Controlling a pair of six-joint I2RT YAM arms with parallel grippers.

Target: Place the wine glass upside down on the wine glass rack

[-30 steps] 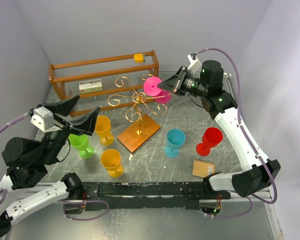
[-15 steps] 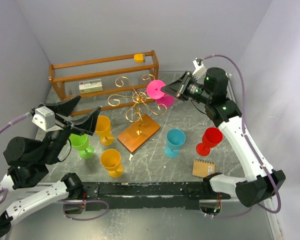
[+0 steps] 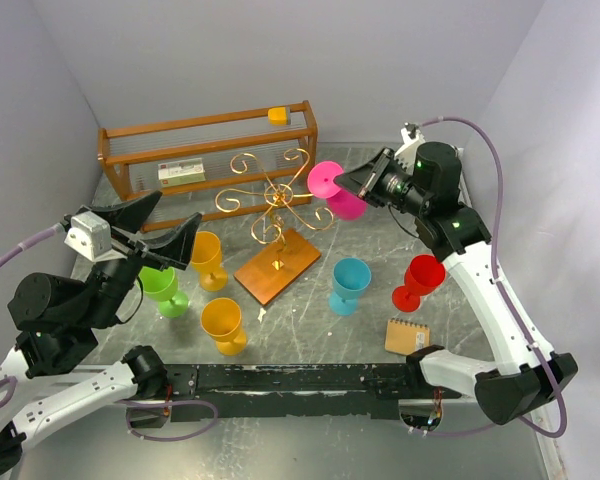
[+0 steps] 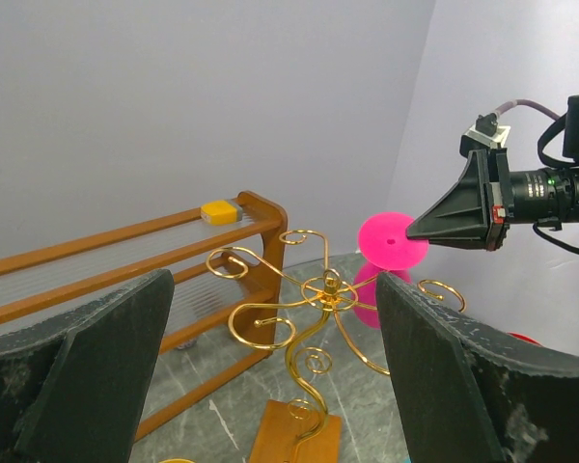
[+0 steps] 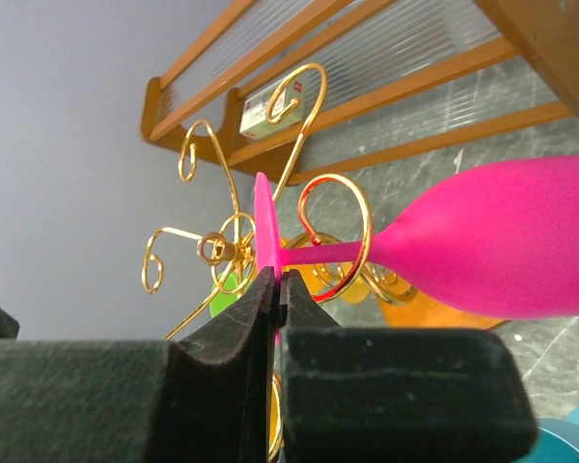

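The right fingers [image 5: 386, 367] are pinched tight on the thin foot of the pink wine glass [image 5: 482, 256], which is held upside down. Its stem runs down past the fingertips, with the bowl farthest away. A gold curl of the wine glass rack [image 3: 277, 265] crosses the stem just beyond the fingertips; whether they touch cannot be told. The left fingers [image 4: 96, 376] stand wide apart and empty, the rack well ahead of them.
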